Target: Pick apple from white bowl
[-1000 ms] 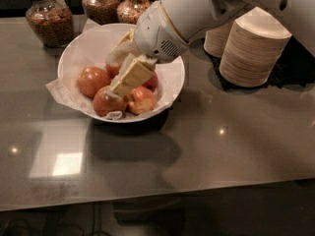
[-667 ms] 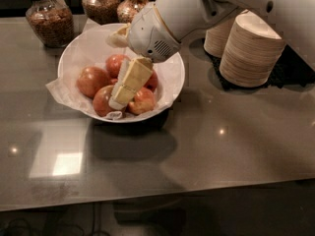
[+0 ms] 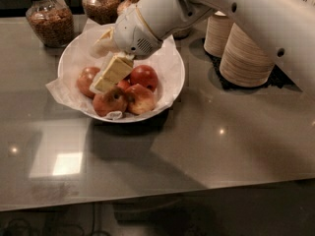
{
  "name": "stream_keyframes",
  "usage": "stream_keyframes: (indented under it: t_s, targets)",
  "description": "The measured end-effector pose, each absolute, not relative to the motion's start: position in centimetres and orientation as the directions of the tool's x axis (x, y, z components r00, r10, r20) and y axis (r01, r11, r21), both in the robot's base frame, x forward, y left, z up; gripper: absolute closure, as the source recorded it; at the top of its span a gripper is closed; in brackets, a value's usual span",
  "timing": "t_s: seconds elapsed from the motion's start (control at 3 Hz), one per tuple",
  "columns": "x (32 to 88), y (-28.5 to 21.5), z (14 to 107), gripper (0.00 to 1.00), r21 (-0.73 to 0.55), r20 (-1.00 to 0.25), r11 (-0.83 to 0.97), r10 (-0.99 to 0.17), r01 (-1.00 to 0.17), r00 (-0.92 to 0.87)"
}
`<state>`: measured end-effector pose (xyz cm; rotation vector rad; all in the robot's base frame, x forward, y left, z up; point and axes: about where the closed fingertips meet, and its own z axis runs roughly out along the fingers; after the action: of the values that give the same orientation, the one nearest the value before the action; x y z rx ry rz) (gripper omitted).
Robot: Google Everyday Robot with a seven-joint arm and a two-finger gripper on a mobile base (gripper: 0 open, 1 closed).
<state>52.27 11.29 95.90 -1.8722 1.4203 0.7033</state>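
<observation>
The bench point(image 3: 206, 151) lies bare from its front edge up to the bowl point(image 3: 170, 65) — ample room to carry toward. On the camera's left side of the bowl sits the apple point(image 3: 84, 81), touching the smaller apples point(image 3: 140, 98) in front and beside it. The end effector point(image 3: 98, 63) has shifted leftward across the bowl within the last second and now hangs just over that apple, fingers apart, the lower finger point(image 3: 113, 73) overlapping the apple's right side. That reads as lining up to close — nothing is held yet. Behind, jars point(image 3: 49, 21) and stacked bowls point(image 3: 246, 58) crowd the far edge, so lifting straight up seems safest.
</observation>
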Motion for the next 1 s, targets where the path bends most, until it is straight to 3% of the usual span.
stream_keyframes:
  t_s: [0.33,1.0]
  targets:
    - [53.5,12.7,95.1,0.29,-0.185,-0.759,-0.194,-0.595,-0.963,0.265]
    - [55.0,13.8,93.4,0.31,-0.168,-0.744,-0.187,-0.620,-0.968,0.249]
